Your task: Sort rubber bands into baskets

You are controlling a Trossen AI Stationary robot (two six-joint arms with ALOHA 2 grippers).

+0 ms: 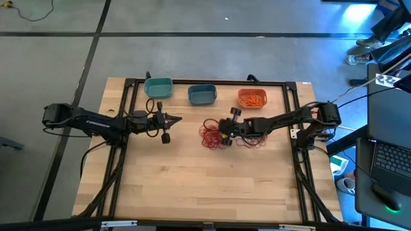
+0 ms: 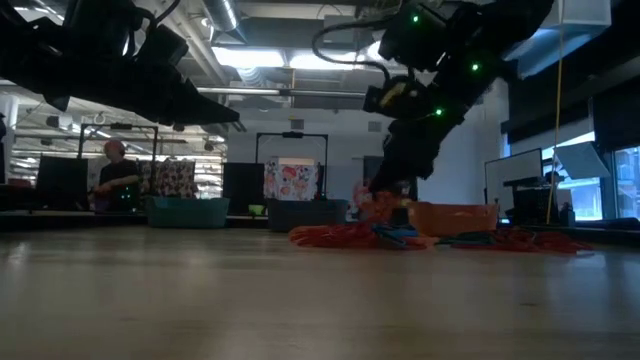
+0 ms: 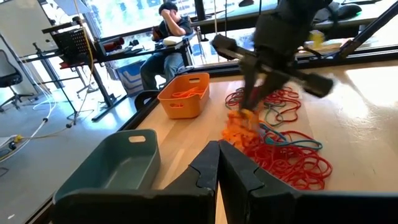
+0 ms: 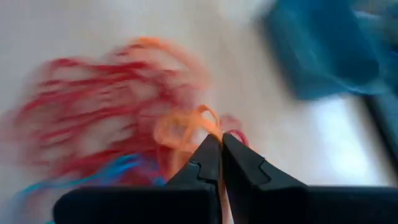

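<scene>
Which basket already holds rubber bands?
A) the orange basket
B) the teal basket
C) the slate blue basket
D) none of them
A: in the high view the orange basket has orange rubber bands lying in it, while the teal basket and the slate blue basket show bare insides.

The bench [image 1: 192, 186] has a light wooden top with a black frame around it, and it stands on a grey floor [image 1: 192, 54] with dark lines. At the right edge of the high view stands a laptop [image 1: 390, 160]. Beyond the bench a person [image 3: 168, 37] sits at a desk (head resting on one hand).
</scene>
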